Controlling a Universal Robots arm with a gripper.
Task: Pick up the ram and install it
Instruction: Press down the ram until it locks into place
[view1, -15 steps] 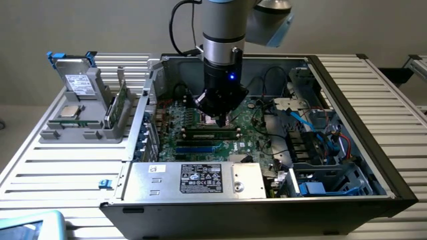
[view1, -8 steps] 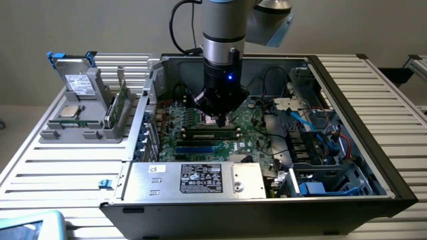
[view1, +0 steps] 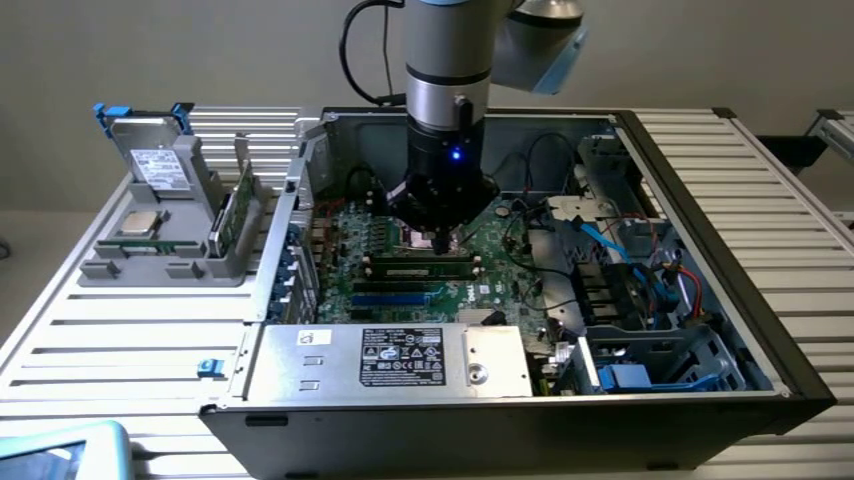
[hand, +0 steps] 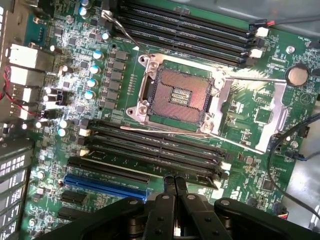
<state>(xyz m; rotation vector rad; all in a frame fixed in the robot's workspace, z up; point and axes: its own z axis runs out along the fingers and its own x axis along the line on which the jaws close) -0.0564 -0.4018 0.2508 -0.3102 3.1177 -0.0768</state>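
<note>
In the exterior view, the ram (view1: 424, 266), a slim green stick with black chips, sits along the black memory slots in front of the processor socket inside the open computer case. My gripper (view1: 445, 240) hangs straight down over it, shut, its tips at the stick's upper edge and nothing held between them. The wrist view looks down past the shut fingertips (hand: 170, 181), which press together over the row of black slots (hand: 150, 150) beside the open, empty socket (hand: 175, 95).
A grey holder (view1: 107, 270) outside the case on the exterior view's left carries a silver processor (view1: 138, 222), a grey drive (view1: 160, 165) and an upright green board (view1: 236, 218). The power supply (view1: 400, 357), cables (view1: 627, 250) and case walls close in around the motherboard.
</note>
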